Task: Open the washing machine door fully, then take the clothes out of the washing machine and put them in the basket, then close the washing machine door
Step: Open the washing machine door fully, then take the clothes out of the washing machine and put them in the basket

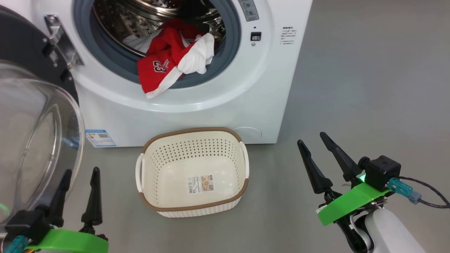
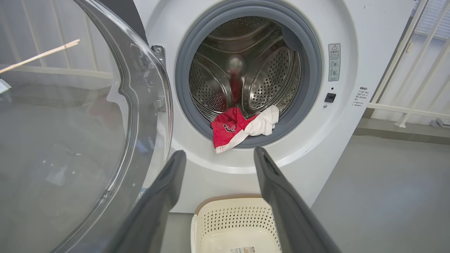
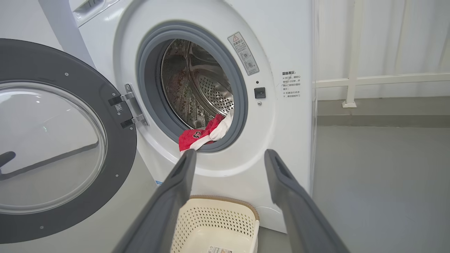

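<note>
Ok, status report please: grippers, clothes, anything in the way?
Left gripper open, empty; right gripper open, empty. Washing machine door open; clothes hang over gasket, basket below holds none yet. Nothing seen in the way.

The right gripper (image 1: pixel 310 138) has two long black fingers (image 1: pixel 313 172), thick at the base and tapering to blunt points. They sit on a bright green flat bracket (image 1: pixel 348 203). Behind it is a boxy black block (image 1: pixel 383 172), with a teal plug (image 1: pixel 400 186) and a thin dark cable (image 1: pixel 432 205). What looks like a small green light (image 1: pixel 360 178) glows beside the block. The forearm (image 1: pixel 390 232) is smooth white. The left gripper (image 1: pixel 81 171) has matching black fingers, green bracket and teal plug. Up close the fingers look dark grey, each with a shallow groove (image 2: pixel 272 168).
</note>
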Controlling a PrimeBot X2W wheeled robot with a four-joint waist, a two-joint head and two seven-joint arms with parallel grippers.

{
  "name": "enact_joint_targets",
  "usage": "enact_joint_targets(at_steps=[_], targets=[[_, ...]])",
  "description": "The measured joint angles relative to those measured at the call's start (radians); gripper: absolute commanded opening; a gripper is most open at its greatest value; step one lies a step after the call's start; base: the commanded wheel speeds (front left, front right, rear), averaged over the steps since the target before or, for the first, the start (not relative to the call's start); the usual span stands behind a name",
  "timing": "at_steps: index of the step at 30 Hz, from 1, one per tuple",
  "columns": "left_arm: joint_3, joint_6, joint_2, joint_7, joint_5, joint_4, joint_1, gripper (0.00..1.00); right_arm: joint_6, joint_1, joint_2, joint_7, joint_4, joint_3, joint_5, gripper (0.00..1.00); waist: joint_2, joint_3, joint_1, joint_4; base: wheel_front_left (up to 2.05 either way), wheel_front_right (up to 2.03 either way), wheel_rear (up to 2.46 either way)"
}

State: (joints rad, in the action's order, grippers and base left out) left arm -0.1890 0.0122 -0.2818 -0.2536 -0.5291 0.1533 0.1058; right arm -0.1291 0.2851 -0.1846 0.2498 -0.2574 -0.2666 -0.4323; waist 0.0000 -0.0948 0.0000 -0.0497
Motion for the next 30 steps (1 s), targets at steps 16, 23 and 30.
enact_joint_targets(at_steps=[16,23,30], targets=[[0.041,0.002,0.031,0.000,0.044,-0.019,-0.026,1.00,0.000,0.000,-0.006,0.000,0.005,0.027,0.000,1.00,0.0000,0.014,0.0000,0.053,0.00,0.00,0.00],[0.055,0.010,0.038,0.000,0.052,-0.019,-0.026,1.00,0.000,0.000,-0.006,0.000,0.012,0.043,0.003,1.00,0.0000,0.011,0.0000,0.051,0.00,0.00,0.00],[0.061,0.017,0.041,0.000,0.060,-0.019,-0.026,1.00,0.000,0.000,-0.007,0.000,0.015,0.049,0.009,1.00,0.0000,0.006,0.0000,0.047,0.00,0.00,0.00]])
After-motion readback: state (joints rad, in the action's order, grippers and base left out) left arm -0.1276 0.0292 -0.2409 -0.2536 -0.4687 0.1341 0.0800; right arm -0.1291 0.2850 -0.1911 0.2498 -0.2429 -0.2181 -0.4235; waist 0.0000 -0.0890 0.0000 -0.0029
